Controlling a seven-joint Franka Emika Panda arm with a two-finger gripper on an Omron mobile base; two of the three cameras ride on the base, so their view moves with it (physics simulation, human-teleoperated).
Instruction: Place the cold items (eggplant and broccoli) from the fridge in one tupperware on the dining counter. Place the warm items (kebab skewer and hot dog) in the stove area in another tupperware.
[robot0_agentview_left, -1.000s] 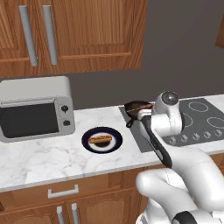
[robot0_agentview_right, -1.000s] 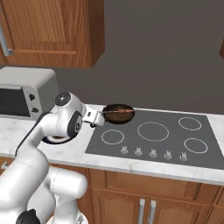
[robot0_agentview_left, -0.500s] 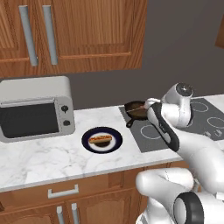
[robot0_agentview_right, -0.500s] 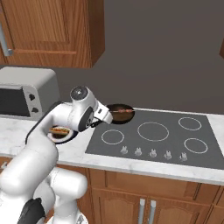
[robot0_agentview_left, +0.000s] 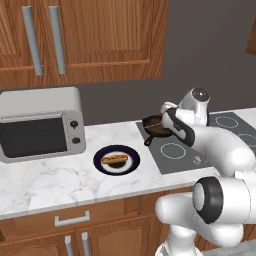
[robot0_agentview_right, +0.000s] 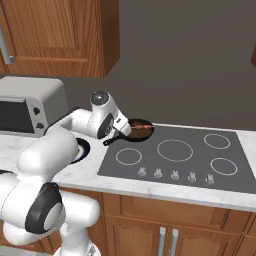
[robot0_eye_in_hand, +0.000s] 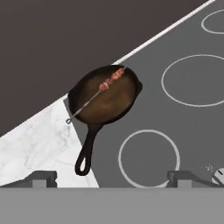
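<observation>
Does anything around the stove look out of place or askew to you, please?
Slightly: the kebab skewer lies across the pan, its stick poking out over the rim. The hot dog sits neatly on its plate. Nothing spilled.

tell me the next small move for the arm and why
Probably lower the open end effector toward the kebab skewer, which lies across the pan on the stove's back corner. Nothing is held yet, and the hand view already looks down on the pan.

Setting: simulated home kitchen. Wood cabinets (robot0_agentview_left: 100, 40) hang above a marble surface (robot0_agentview_left: 45, 180). It carries a toaster oven (robot0_agentview_left: 40, 122) and a flat cooktop (robot0_agentview_right: 175, 157).
</observation>
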